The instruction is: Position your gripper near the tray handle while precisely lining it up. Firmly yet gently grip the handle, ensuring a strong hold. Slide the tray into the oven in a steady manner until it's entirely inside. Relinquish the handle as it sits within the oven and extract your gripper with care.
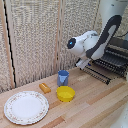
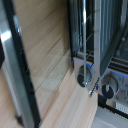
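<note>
Reaching for tray handle [image 1: 96, 74], push not started.
Gripper [image 1: 82, 63] at tray [image 1: 107, 65] front; jaws' opening unclear; tray outside oven [image 1: 120, 47].

Dark wire tray [image 1: 102, 67] juts from the oven [image 1: 119, 52], handle [image 1: 96, 75] foremost.

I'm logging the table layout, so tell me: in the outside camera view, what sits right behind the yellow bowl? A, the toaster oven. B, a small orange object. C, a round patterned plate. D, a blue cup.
D: the blue cup stands just behind the yellow bowl; the plate and the small orange object lie toward the exterior view's left, and the oven is far off to its right.
</note>
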You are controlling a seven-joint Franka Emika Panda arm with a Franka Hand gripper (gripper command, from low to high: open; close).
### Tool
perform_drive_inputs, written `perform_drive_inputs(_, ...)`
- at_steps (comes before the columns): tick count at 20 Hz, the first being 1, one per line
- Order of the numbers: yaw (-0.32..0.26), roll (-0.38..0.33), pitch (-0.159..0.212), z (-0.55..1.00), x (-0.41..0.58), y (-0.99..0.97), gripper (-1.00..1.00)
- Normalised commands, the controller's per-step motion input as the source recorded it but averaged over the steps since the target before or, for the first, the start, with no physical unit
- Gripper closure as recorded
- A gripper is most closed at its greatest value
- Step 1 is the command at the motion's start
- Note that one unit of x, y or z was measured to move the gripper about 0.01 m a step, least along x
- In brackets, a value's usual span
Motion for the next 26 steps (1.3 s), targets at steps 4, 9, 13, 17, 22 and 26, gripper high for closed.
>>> perform_drive_inputs(4, 0.004, -0.058, 0.004, 0.0, 0.121, -0.68, -1.0)
perform_drive_inputs(9, 0.004, 0.026, 0.011, -0.03, 0.061, -0.6, -1.0)
perform_drive_inputs(13, 0.0, 0.001, 0.021, -0.02, 0.092, -0.4, -1.0)
perform_drive_inputs(17, 0.0, -0.005, 0.017, 0.0, 0.064, -0.28, -1.0)
perform_drive_inputs(22, 0.0, -0.03, 0.012, 0.0, 0.01, -0.02, 1.0)
perform_drive_inputs(26, 0.0, -0.046, 0.017, -0.03, 0.001, 0.0, 1.0)
